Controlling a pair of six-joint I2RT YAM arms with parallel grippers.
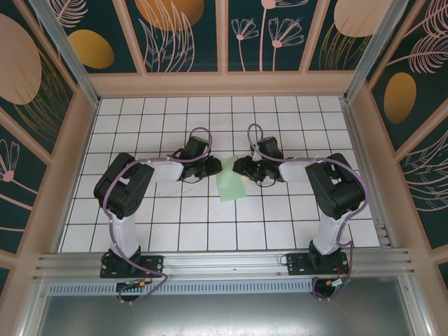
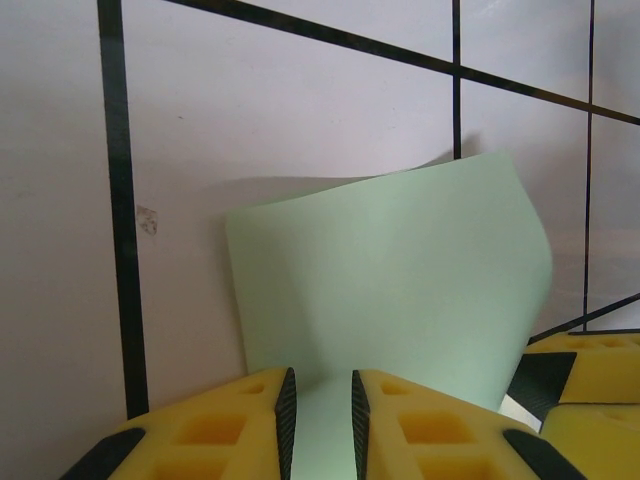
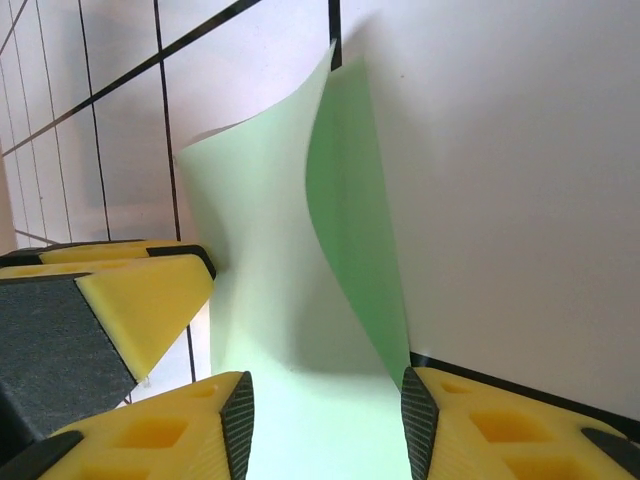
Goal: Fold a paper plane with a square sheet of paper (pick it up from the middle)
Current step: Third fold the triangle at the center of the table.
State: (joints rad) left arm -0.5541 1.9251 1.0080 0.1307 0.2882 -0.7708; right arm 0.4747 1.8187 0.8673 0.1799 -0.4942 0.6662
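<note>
Two pincers meet over a pale green paper sheet (image 1: 229,187) at the middle of the white gridded tabletop (image 1: 175,217).
On the left, the left pincer (image 1: 212,166) reaches in low. Its wrist view shows its yellow fingers (image 2: 230,420) a narrow gap apart with the sheet's near edge in that gap, though whether they pinch it cannot be told. Beyond them the sheet curls up off the tiles, its far edge lifted. On the right, the right pincer (image 1: 239,166) faces it, jaws standing wide apart with the sheet lying loose between them, one side of it curved upright.
</note>
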